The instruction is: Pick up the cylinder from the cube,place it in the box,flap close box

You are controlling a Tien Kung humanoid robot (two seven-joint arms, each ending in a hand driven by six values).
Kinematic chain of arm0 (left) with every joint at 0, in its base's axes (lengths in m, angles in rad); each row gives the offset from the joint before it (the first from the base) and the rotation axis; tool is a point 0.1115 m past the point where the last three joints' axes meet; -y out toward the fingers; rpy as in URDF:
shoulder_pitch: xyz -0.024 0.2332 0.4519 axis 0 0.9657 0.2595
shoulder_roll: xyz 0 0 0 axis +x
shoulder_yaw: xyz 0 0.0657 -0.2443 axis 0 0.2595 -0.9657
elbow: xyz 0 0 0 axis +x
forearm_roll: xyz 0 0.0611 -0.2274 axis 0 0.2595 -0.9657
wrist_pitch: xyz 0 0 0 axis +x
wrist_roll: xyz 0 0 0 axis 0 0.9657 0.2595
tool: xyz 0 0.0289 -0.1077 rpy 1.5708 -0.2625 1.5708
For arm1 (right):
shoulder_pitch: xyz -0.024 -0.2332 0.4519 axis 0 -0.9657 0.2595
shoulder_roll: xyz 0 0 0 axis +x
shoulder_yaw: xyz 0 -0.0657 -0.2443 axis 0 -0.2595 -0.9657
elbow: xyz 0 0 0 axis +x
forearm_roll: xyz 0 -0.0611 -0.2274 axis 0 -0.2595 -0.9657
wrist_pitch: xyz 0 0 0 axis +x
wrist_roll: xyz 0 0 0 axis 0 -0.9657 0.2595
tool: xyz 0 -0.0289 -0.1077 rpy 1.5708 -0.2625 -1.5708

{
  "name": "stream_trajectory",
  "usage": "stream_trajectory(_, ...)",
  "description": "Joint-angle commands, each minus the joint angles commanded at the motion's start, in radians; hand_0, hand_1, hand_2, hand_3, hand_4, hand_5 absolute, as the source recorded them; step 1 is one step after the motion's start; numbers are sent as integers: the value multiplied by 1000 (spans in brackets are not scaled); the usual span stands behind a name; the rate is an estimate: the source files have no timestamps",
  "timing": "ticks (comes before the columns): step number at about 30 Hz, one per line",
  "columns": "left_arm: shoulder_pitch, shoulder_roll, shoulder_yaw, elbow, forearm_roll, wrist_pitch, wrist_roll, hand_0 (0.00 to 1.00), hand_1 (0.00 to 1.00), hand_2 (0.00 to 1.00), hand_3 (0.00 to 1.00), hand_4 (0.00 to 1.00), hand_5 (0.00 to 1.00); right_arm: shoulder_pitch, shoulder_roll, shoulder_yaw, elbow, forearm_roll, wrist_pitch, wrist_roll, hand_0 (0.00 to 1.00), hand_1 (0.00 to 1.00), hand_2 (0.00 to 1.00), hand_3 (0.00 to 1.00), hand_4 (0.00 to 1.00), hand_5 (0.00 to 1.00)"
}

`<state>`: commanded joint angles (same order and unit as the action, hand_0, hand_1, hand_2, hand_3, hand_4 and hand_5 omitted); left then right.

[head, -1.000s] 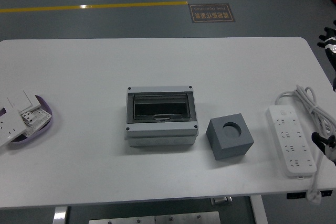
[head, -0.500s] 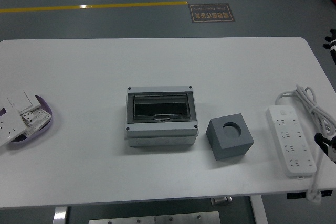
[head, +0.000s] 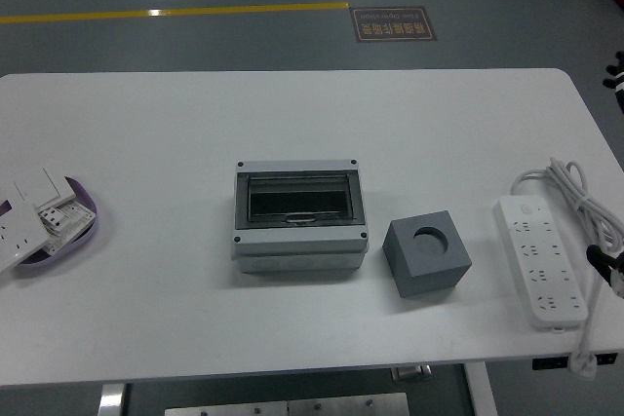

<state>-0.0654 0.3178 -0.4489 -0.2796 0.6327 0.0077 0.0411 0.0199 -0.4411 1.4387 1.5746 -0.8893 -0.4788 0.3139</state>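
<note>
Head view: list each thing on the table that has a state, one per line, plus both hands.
box: flap shut, upright at table centre.
cube: round hole on top, no cylinder visible in it.
power strip: flat at the right, cable looped beside it.
purple tray: at left edge, holding white wall sockets.
right hand: barely in view at right edge; fingers unclear.
left hand: not in view.

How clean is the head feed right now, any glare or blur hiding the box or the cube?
Head view: even, soft light; the box and cube are sharp with only faint shadows. The box's clear flap shows dark, without strong glare. The floor's yellow line carries small bright reflections.
</note>
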Motion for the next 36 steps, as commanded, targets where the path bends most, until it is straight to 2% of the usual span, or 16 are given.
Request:
stream_trajectory(6, 15, -5, -13, 1, -1, -1, 0, 597, 622, 615, 635, 691, 217, 10, 3, -5, 1, -32, 11, -12, 553, 565, 615, 663, 621, 226)
stream_trajectory(20, 0, -22, -3, 10, -20, -1, 0, 597, 622, 615, 637, 689, 217, 37, 38, -34, -8, 41, 21, 20, 555, 566, 616, 663, 621, 220)
stream_trajectory(36, -7, -25, 7, 11, -23, 1, 2, 597, 622, 615, 635, 684, 214, 41, 42, -44, -12, 61, 20, 24, 556, 564, 616, 658, 623, 219)
